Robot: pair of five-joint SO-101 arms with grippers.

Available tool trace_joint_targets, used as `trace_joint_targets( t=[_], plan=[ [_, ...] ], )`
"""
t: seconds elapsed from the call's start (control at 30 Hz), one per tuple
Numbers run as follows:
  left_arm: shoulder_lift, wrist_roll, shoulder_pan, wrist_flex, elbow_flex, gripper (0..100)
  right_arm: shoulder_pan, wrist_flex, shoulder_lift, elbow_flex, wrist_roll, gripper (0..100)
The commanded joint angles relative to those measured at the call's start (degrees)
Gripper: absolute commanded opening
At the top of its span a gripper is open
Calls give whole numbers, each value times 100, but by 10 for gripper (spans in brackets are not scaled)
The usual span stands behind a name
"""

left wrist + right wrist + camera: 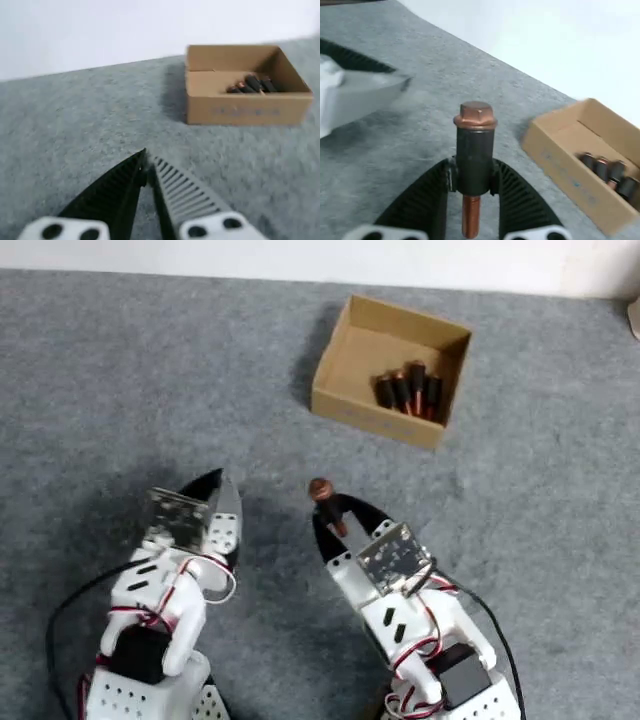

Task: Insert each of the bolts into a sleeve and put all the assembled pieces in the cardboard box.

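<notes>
On the near side of the cardboard box [370,415], the right gripper [474,172] pinches an upright sleeve [474,152] with its bolt [475,116] through it, the left gripper [148,161] pressed together, empty; tilting the piece on the way could let the bolt slide out.

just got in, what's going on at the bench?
The right gripper holds a copper bolt seated in a black sleeve, upright above the grey mat. The left gripper is shut and empty, off to its side. The cardboard box farther back already has several finished pieces in it.
</notes>
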Motion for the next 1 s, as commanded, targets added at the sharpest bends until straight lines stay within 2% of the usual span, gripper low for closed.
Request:
trace_joint_targets(
  t=[0.0,0.13,0.33,0.47,0.63,0.8,0.97],
  plan=[
    [4,-484,22,-211,119,7,549,-382,92,-110,325,5],
    [4,-492,-4,-220,127,7,813,-910,1121,-418,360,5],
    [541,-510,-40,-659,127,7,1534,-1622,4374,-2343,360,5],
    [2000,-598,-356,-1574,-154,7,1991,-1648,6862,-4277,369,5],
    [4664,-580,-655,-2365,-1112,7,2492,-1508,9648,-6721,369,5],
    [7064,-88,-804,-2453,-2360,7,2835,-778,12145,-9323,334,5],
    [7811,-62,-804,-2453,-2888,7,2897,-13,14325,-11662,334,5]
  ],
)
